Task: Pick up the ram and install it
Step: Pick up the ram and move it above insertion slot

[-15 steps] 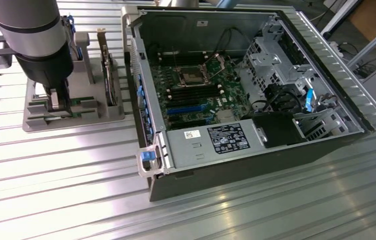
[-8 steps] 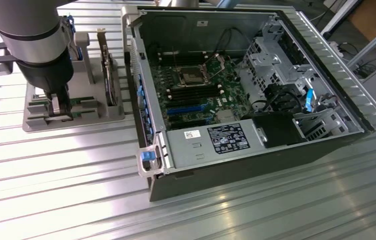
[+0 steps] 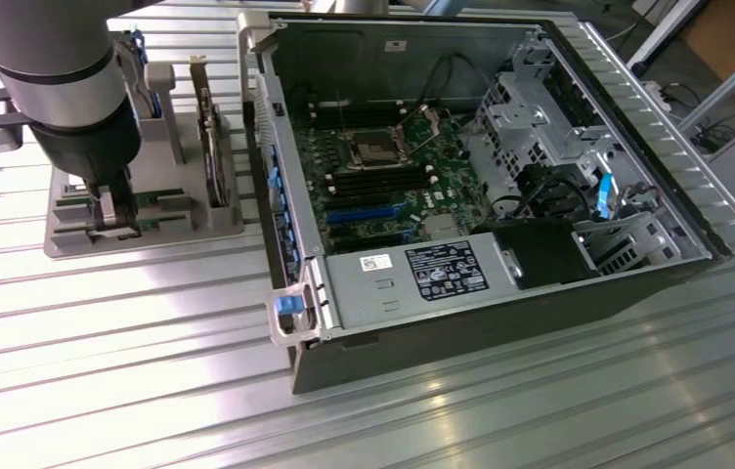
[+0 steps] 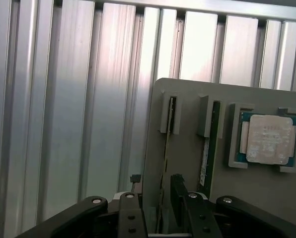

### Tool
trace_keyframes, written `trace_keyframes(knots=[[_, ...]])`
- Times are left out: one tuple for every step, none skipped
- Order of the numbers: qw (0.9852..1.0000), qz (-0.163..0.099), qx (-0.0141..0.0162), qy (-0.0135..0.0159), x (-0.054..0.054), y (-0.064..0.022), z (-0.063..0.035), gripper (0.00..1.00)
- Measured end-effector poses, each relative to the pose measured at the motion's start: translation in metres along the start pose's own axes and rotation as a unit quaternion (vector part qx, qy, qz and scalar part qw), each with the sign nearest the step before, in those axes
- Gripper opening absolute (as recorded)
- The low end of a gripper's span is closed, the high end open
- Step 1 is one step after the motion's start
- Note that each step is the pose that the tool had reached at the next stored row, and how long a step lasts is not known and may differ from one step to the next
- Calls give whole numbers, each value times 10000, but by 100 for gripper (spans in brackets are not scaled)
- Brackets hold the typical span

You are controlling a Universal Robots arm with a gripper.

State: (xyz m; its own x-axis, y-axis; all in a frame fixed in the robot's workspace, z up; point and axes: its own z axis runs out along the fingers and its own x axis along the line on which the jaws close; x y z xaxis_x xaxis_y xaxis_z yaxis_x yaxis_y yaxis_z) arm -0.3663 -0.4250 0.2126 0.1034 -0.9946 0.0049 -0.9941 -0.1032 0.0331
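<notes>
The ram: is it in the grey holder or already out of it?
In: the ram stands on its edge in the slots of the grey holder, beside the processor.

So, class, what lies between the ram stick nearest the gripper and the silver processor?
A second ram stick, standing on edge in its own slot; the wrist view shows this.

The exterior camera sits high and well back. It looks down at a slant over the slatted aluminium table [image 3: 107, 322], with the open computer case [image 3: 498, 327] mid-frame and the grey parts tray [image 3: 204, 234] toward the exterior view's left. The wrist camera hangs close above that same tray, facing straight down past the gripper [image 4: 156, 187]. Both views take in the tray and the slats beside it.
</notes>
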Motion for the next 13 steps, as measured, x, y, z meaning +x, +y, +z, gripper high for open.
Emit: trace_keyframes(knots=[[10000, 0, 0, 0, -5, -1, 9, 36], [10000, -1, 0, 0, -7, -1, 26, 36], [10000, -1, 0, 0, -7, -1, 36, 36], [10000, -1, 1, 0, -7, -1, 44, 36], [10000, -1, -1, 1, -7, -1, 47, 36], [10000, -1, -1, 1, -8, -1, 47, 36], [10000, 0, 0, 0, -14, -2, 49, 36], [10000, 0, 0, 0, -21, -2, 49, 36], [10000, -1, 0, 0, -29, -4, 49, 36], [10000, 0, 0, 0, -50, -6, 49, 36], [10000, -1, 1, 0, -56, -7, 50, 36], [10000, -1, -1, 1, -56, -6, 50, 36], [10000, 0, 0, 0, -55, -6, 58, 36]])
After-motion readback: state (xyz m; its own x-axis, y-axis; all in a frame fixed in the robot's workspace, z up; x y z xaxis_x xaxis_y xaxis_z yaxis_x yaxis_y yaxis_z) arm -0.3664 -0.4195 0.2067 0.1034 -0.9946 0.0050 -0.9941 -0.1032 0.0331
